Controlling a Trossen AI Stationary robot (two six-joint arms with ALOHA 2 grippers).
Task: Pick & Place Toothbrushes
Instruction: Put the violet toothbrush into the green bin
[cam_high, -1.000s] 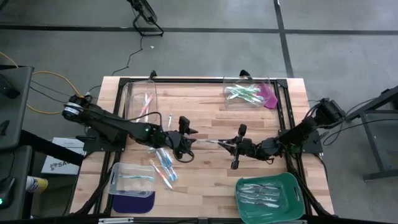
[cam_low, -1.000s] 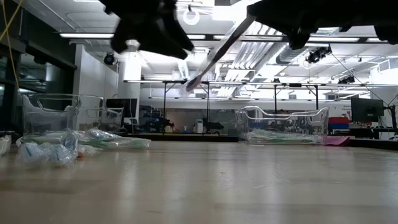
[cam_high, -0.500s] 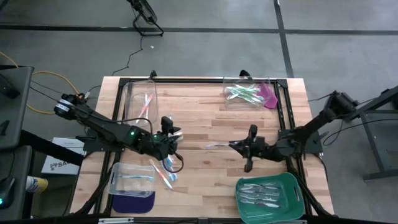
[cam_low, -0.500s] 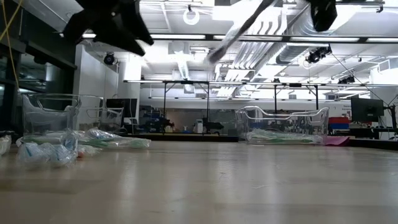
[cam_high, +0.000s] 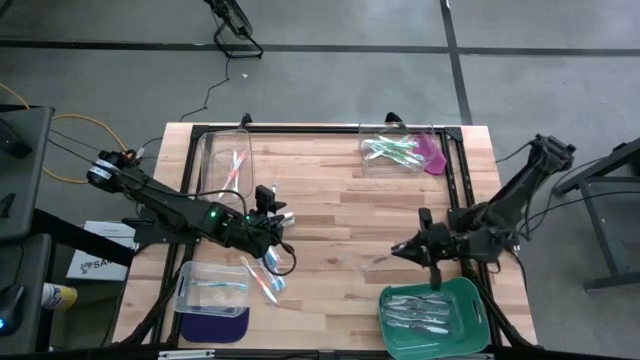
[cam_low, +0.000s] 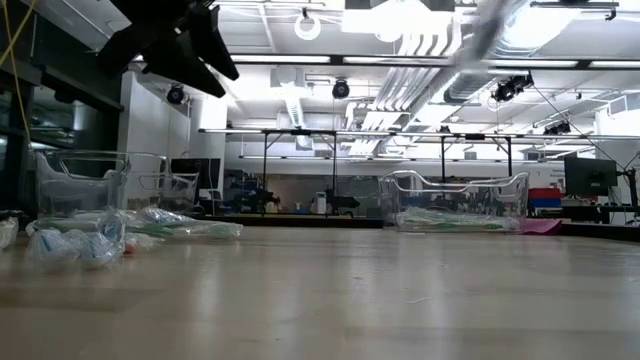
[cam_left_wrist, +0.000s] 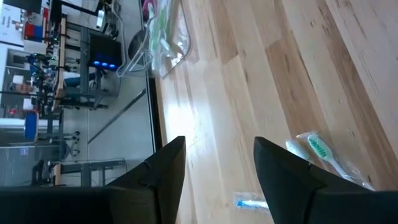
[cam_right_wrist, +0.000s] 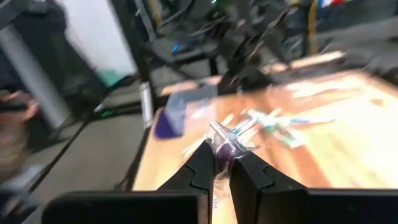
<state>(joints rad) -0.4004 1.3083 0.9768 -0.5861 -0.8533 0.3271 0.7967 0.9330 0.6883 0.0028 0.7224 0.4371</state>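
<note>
Right gripper (cam_high: 408, 250) clamps a toothbrush (cam_right_wrist: 225, 140) just short of the green tray (cam_high: 470, 296); it should release low over the tray; left gripper (cam_high: 270, 222) hovers open.

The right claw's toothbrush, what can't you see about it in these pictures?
- Shape: high view, too small and faint.
- Bristle end: low view, only a blurred streak, cut off by the top edge.
</note>
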